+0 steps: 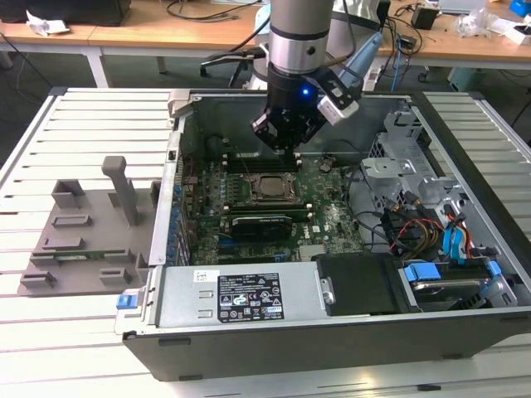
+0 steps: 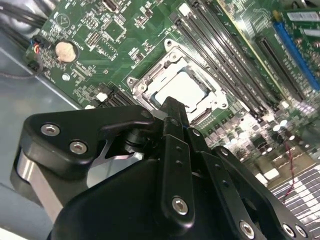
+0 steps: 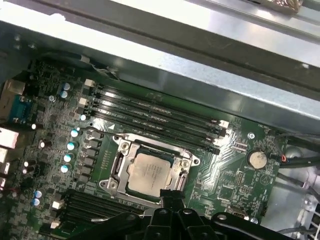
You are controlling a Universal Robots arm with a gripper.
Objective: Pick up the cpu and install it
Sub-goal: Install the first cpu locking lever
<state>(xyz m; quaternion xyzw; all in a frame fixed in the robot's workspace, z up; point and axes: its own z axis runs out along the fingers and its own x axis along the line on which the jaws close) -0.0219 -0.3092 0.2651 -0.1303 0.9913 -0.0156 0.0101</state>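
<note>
Nearest in both wrist views, the black tool (image 2: 172, 107) is seen with its fingers drawn together and nothing held between them. Just past its tip, the cpu (image 3: 149, 172) is seated flat in the socket frame (image 3: 117, 165) on the green motherboard (image 3: 235, 187) — part of the chip's near edge is hidden by the tool. Open room is left above the socket; memory slots (image 3: 155, 117) run alongside it, and beyond them stands the metal wall of the computer case (image 1: 348, 327). In the exterior view, a grey tray (image 1: 79, 240) is set on the bench (image 1: 83, 332), right beside the case.
</note>
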